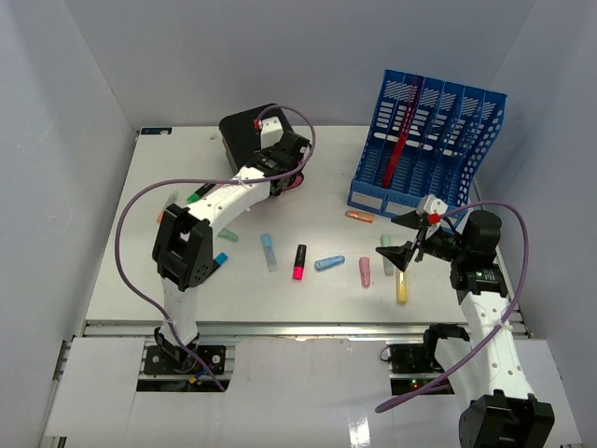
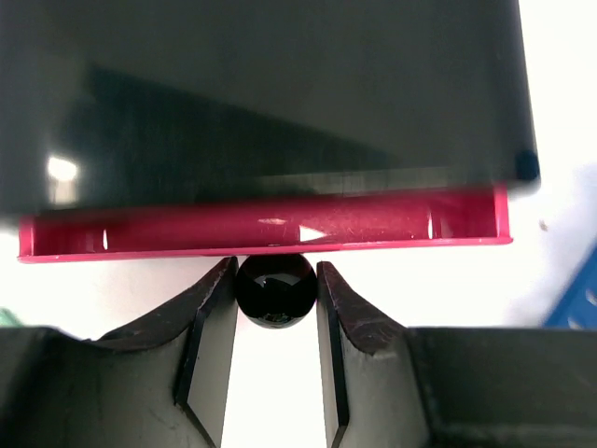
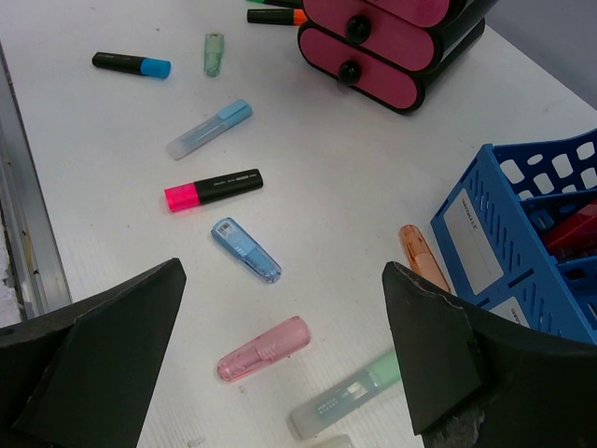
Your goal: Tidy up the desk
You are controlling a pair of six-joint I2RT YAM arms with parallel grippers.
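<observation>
- Table (image 1: 308,299): one, white, flat and rectangular. Its long axis runs left to right, parallel to the metal rail (image 1: 298,329) on its front edge. It carries the blue file rack (image 1: 438,121) on its far right corner and spreads away from the rack to the left and toward the arm bases. Pale grey walls (image 1: 56,140) close it in on three sides.
- Blue file rack: one, upright, its slots opening toward the rack's near-left. One red item (image 1: 399,149) stands in a slot.
- Drawer unit (image 1: 244,135): one, black with stacked pink fronts. It sits left of the rack along the same far edge, well apart from it.
- Pens (image 1: 299,261): eleven counted from overhead, lying flat and pointing every which way.
  - Colours seen are pink, blue, green, orange and yellow.
  - Most are scattered to the rack's near-left. One orange pen lies just beside the rack's front foot.
  - Two or three are partly hidden by the left arm.
- Left tool (image 2: 276,275): at the drawer unit, left of the rack. Its two fingers are pinching the round black knob (image 2: 274,297) of a pink drawer, one finger on each side.
- Right tool (image 3: 284,273): spread wide with nothing between the fingers. It hangs just on the near side of the rack, over the pens.
</observation>
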